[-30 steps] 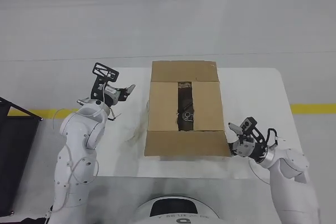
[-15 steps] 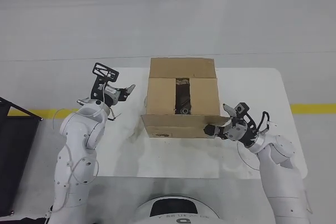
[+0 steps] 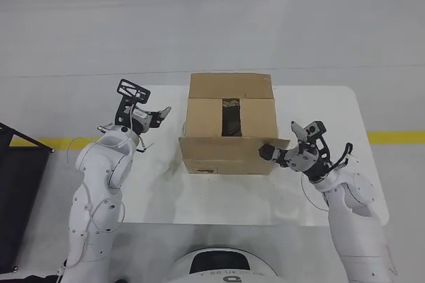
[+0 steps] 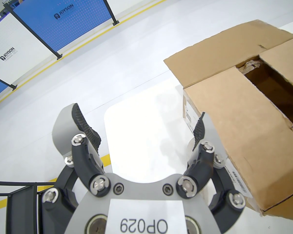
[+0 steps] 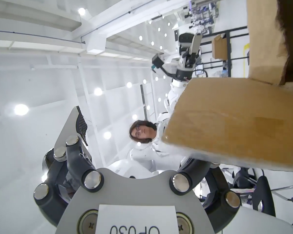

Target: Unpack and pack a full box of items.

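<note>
Table (image 3: pixel 319 191): white, with the cardboard box (image 3: pixel 230 117) mid-surface, top slot showing.
Right gripper (image 3: pixel 278 145): my fingers are apart under the near flap (image 5: pixel 224 127), propping its corner up. I'd guess I'm folding it.
Left gripper (image 4: pixel 139 115): spread wide and empty, beside the box's left wall.

Cardboard box (image 3: pixel 230 134): plain tan-brown; dark brown in the gap between the top flaps.
Box label (image 4: pixel 188 114): white, black print.
Table (image 3: pixel 326 205): plain white.
Floor (image 3: pixel 92 42): pale grey, crossed by a yellow stripe (image 3: pixel 404 136).
Left gripper (image 4: pixel 139 115): black ribbed pads (image 4: pixel 85 126), black links, silver plate, white tag with black characters.
Right gripper (image 3: pixel 280 146): black and silver, white tag.
Partition panels (image 4: pixel 51 10): blue with fine dot grid, black frames.
</note>
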You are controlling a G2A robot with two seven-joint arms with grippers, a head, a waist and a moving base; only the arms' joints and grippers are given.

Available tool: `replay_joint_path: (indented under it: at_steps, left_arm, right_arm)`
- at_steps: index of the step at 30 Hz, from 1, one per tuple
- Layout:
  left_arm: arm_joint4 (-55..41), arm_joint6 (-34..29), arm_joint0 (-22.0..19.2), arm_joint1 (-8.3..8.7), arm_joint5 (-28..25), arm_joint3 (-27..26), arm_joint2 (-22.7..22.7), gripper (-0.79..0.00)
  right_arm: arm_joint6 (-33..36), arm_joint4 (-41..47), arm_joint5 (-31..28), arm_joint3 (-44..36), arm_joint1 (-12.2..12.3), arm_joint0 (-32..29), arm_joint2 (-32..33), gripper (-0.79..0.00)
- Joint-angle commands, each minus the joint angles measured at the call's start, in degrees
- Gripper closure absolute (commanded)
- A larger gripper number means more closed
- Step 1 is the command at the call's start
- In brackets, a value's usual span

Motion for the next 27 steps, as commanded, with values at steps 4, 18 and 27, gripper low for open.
replay_joint_path:
  at_steps: [4,18,27]
  left_arm:
    - [0.0,0.0,0.0,0.0,0.0,0.0,0.0,-0.785]
    - [-5.3,7.5,3.9,0.82,-10.6,-0.8,-1.2,-0.785]
    - [-7.6,11.9,3.5,1.48,-10.9,2.6,-2.0,-0.785]
  right_arm:
    - [-11.4,-8.2,-1.2,0.2,-0.1,0.8,-2.4,-0.785]
    - [-19.5,-20.4,0.0,-8.2,0.7,-2.9,-4.2,-0.785]
    - [-21.1,-24.7,2.2,-11.2,1.2,-3.8,-5.4,-0.785]
